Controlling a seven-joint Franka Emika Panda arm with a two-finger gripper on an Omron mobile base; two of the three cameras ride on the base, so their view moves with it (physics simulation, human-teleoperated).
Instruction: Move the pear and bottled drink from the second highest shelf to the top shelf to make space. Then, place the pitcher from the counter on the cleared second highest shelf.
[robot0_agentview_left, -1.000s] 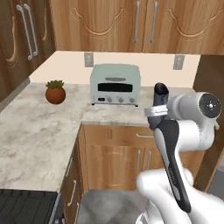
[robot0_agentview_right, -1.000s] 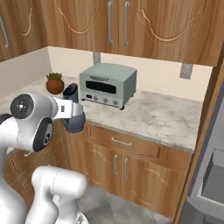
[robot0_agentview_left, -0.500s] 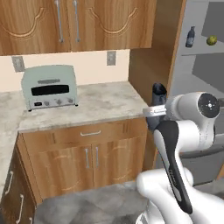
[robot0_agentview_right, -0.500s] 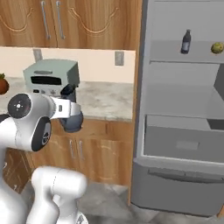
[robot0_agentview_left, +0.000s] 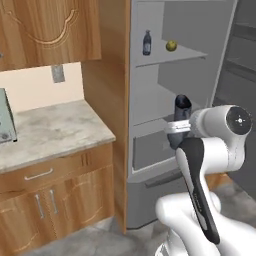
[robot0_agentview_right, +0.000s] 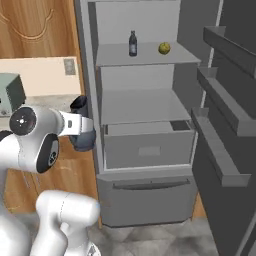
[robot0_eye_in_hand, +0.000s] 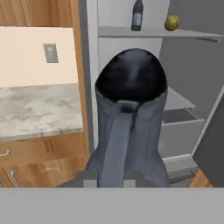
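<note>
My gripper is shut on the pitcher, a dark slate-gray jug with its handle toward the camera. In the base views the gripper holds the pitcher upright in front of the open fridge. The same pitcher hangs left of the fridge frame. The bottled drink and the pear stand on the highest shelf in view. Both appear again, the bottled drink and pear. A wider shelf lies beneath them. The counter is to the left.
The fridge door with its bins stands open at the right. A grey drawer sits under the shelves. A toaster edge and a wall outlet are at the counter. Wooden cabinets hang above.
The whole picture has swung from the counter with the toaster to the open fridge, so the base has turned. The pitcher stays in the gripper, held the same way.
</note>
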